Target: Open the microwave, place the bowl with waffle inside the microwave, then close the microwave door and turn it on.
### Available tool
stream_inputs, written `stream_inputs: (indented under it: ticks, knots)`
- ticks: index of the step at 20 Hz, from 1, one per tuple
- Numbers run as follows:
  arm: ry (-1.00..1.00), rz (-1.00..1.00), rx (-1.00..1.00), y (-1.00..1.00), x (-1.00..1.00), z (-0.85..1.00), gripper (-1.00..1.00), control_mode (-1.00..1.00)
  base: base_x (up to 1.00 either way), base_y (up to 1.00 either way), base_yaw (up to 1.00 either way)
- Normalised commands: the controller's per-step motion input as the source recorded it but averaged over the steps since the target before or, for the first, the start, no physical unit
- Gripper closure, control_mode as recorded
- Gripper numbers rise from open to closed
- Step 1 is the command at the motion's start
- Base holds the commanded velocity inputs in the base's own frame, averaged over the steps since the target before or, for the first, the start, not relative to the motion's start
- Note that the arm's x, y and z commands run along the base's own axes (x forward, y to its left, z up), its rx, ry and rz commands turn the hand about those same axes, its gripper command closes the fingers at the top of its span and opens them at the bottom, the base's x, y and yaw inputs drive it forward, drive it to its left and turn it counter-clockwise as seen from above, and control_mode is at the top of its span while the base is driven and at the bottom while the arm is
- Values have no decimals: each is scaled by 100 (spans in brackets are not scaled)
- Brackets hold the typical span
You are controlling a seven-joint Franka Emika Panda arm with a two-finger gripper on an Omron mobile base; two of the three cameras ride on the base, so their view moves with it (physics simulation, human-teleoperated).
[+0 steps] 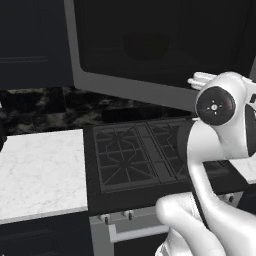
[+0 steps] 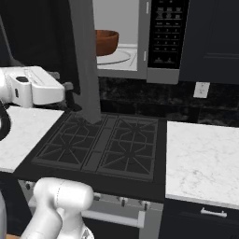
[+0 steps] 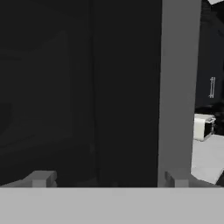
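Arm reaches left, open-jawed gripper (image 3: 107, 179) facing the microwave door (image 3: 127, 87).

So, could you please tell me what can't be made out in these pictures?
- Waffle: right base view, hidden by the bowl's wall.
- Microwave top: cut off by the upper edge, right base view.
- Button panel labels: too small.
- Gripper: fingertips barely show against the open microwave door.
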Motion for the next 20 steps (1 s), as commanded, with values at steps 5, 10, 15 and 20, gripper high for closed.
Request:
stream_inputs:
  ticks: [5,10,15,20]
  knots:
    - [0,27,22,-86,45,13,-100,-100,0,0,0]
    - [1,14,23,-68,67,26,-100,-100,0,0,0]
    - [0,12,10,-48,68,19,-100,-100,0,0,0]
    - [0,18,1,-24,61,4,-100,-100,0,0,0]
